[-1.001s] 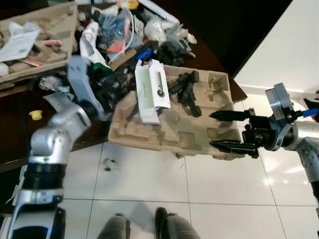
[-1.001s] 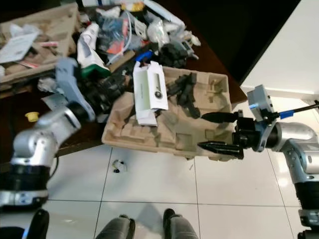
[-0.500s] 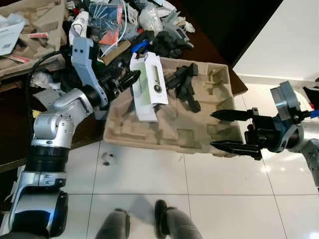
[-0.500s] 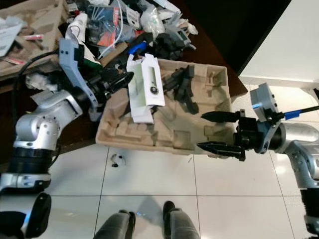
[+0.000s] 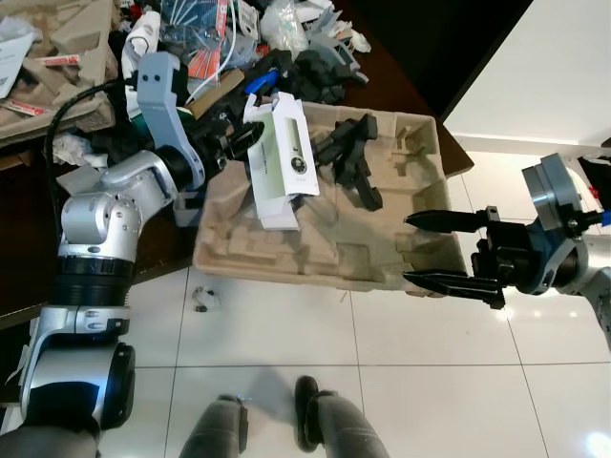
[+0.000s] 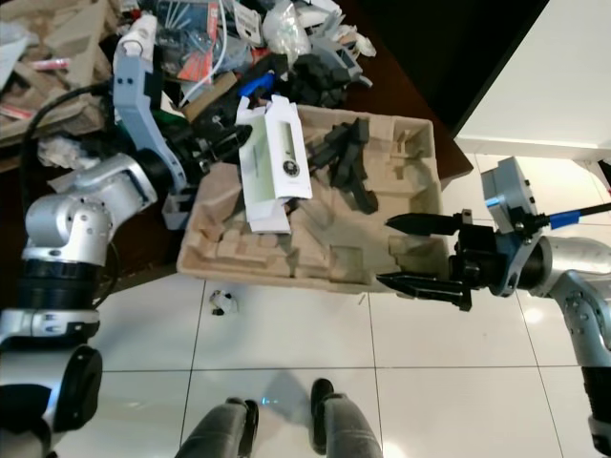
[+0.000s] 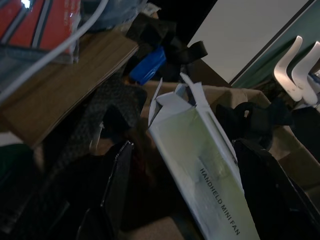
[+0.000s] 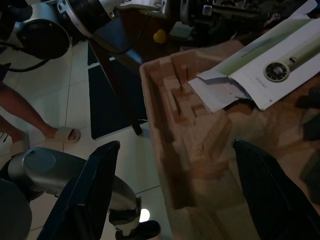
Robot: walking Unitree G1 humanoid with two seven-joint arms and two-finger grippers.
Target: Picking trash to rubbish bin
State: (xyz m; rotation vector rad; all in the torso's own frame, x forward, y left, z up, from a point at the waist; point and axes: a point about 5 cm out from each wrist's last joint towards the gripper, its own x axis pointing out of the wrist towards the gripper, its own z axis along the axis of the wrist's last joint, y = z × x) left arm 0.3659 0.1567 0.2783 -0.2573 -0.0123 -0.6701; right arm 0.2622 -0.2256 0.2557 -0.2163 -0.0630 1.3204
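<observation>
Left claw (image 5: pixel 239 148) sits at the far-left rim of the moulded pulp tray (image 5: pixel 315 248), fingers spread either side of the white fan box (image 5: pixel 284 162); left wrist view shows "HANDHELD MINI FAN" on it and the box between the two fingers, no contact yet as far as I can tell.

Box lies tilted across the tray's upper-left part, flaps open at the top end. Looks light, thin card, likely empty: will crush if squeezed hard. Best pinched across the narrow faces mid-length, not by the flaps.

Tray hangs half off the dark desk (image 5: pixel 29 229) edge over the tiled floor (image 5: pixel 286 343). Pulp is stiff but light and rough, so decent friction; walls tear if levered. Black plastic parts (image 5: pixel 351 167) lie loose in it and will slide if it tips.

Right claw (image 5: pixel 441 250) is at the tray's near-right corner, fingers wide apart, both above the rim, holding nothing. Rim wall is the sensible grip there.
</observation>
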